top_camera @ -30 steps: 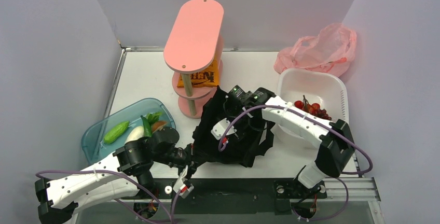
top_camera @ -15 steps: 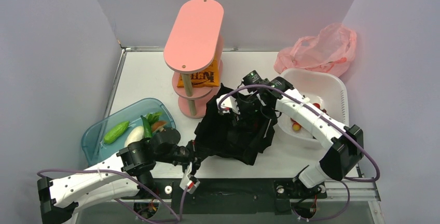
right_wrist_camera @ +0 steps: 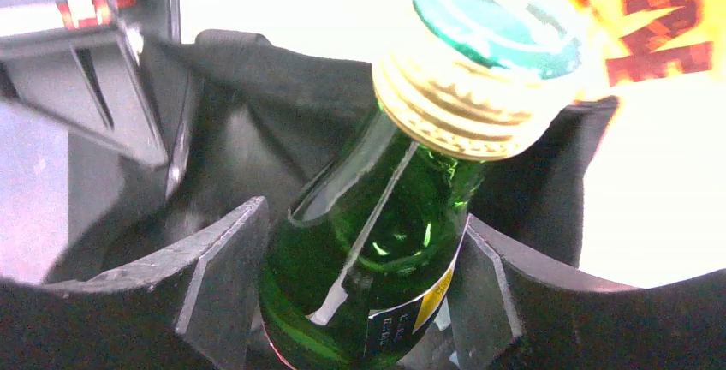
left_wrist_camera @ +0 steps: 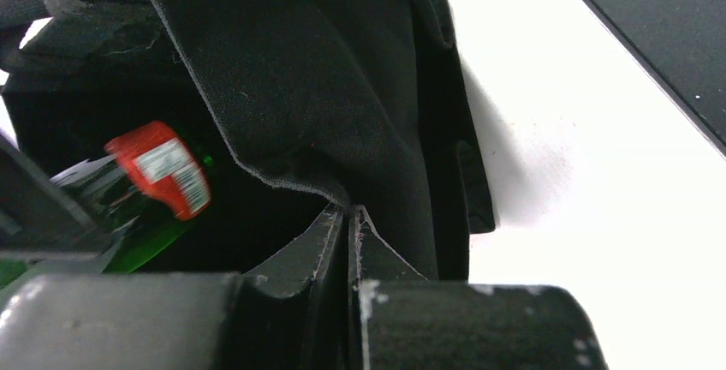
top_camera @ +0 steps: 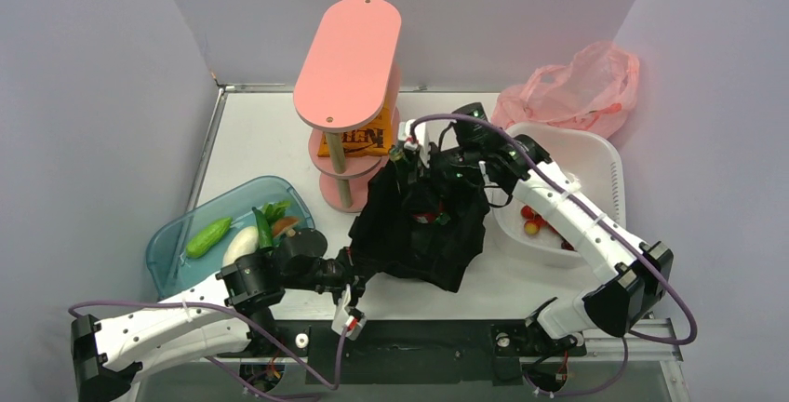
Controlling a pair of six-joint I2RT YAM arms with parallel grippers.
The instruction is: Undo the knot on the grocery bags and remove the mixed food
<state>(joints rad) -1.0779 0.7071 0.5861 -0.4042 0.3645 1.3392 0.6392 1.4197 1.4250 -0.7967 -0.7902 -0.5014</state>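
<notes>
A white tabletop point(top_camera: 260, 132) boxed in by pale grey walls point(top_camera: 93, 95) carries a boxy black fabric tote point(top_camera: 419, 253) at its middle, with a pink oval tiered stand point(top_camera: 349, 48) just behind the tote's left side. Over the tote's open mouth the right gripper point(right_wrist_camera: 355, 289) clamps both fingers on the shoulder of a gold-capped green glass bottle point(right_wrist_camera: 368, 233), whose lower end sits inside the tote. The left gripper point(left_wrist_camera: 351, 220) is pinched tight on the tote's near rim.
</notes>
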